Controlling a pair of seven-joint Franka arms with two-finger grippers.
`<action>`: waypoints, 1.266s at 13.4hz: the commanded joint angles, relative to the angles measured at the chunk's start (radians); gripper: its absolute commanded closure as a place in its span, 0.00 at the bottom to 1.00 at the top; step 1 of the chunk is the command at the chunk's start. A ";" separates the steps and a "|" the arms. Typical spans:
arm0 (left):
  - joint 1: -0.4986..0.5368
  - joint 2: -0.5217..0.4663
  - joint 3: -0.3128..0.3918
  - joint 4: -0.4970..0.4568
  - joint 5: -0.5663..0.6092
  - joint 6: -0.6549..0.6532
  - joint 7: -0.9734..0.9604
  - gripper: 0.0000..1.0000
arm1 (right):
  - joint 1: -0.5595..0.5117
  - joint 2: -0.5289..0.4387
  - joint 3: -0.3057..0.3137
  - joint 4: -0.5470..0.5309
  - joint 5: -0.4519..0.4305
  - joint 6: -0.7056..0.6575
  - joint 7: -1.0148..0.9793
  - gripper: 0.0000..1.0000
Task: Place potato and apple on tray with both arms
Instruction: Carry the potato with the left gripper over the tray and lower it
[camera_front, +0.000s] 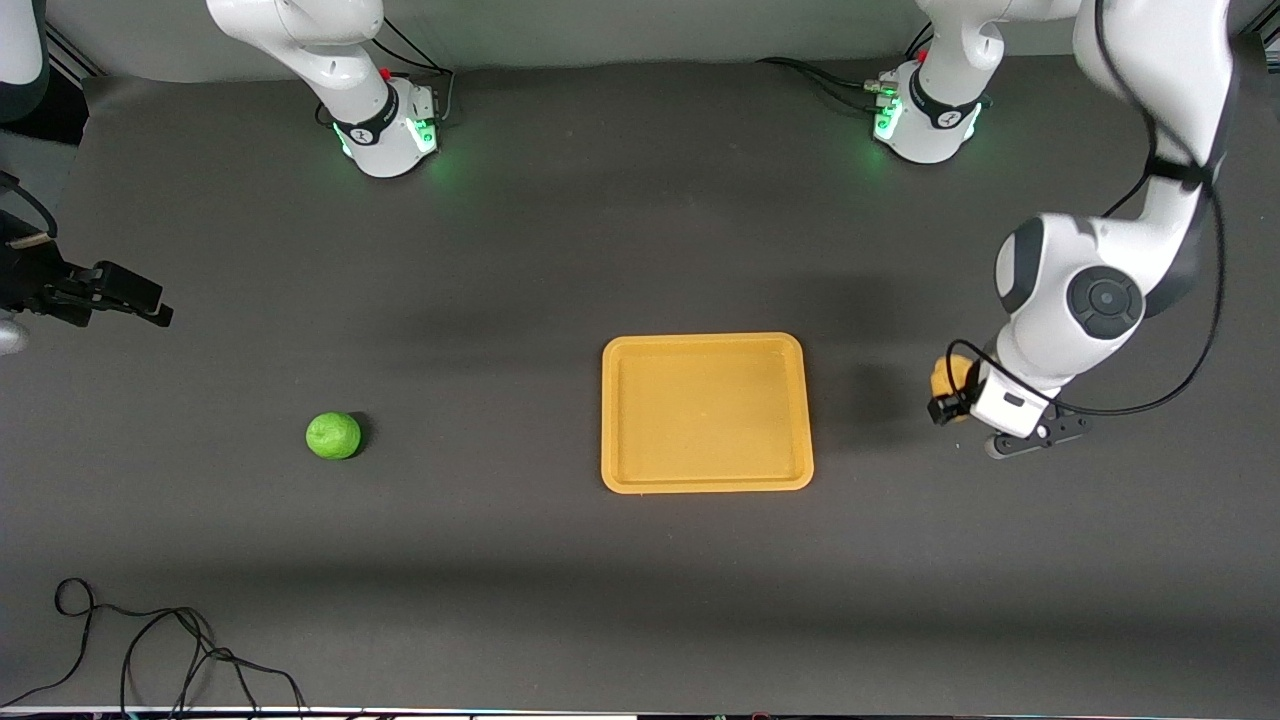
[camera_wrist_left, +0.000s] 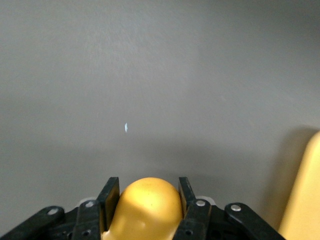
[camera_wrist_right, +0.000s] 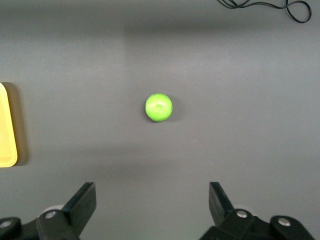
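Observation:
The pale yellow potato (camera_front: 948, 374) sits between the fingers of my left gripper (camera_front: 945, 392), which is shut on it beside the tray, toward the left arm's end of the table. In the left wrist view the potato (camera_wrist_left: 147, 207) fills the gap between the black fingers (camera_wrist_left: 111, 192). The orange-yellow tray (camera_front: 610, 420) lies flat and empty at mid-table; its rim also shows in the left wrist view (camera_wrist_left: 305, 195). The green apple (camera_front: 334, 436) lies on the table toward the right arm's end. My right gripper (camera_front: 150, 300) is open and empty, high above the table's end, with the apple (camera_wrist_right: 159, 107) below it.
Black cables (camera_front: 150, 650) lie near the front edge at the right arm's end and also show in the right wrist view (camera_wrist_right: 280, 6). The two arm bases (camera_front: 390, 130) (camera_front: 925, 115) stand lit green at the back. The tray rim (camera_wrist_right: 7, 125) shows in the right wrist view.

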 joint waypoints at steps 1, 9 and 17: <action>-0.079 -0.027 0.006 0.140 0.041 -0.230 -0.117 0.80 | -0.005 -0.003 0.002 0.003 -0.013 -0.007 -0.009 0.00; -0.307 0.041 0.003 0.148 0.078 -0.188 -0.419 0.80 | -0.006 -0.002 0.002 0.001 -0.013 -0.007 -0.009 0.00; -0.495 0.270 0.004 0.165 0.191 0.014 -0.744 0.82 | -0.006 -0.002 0.002 0.000 -0.013 -0.007 -0.009 0.00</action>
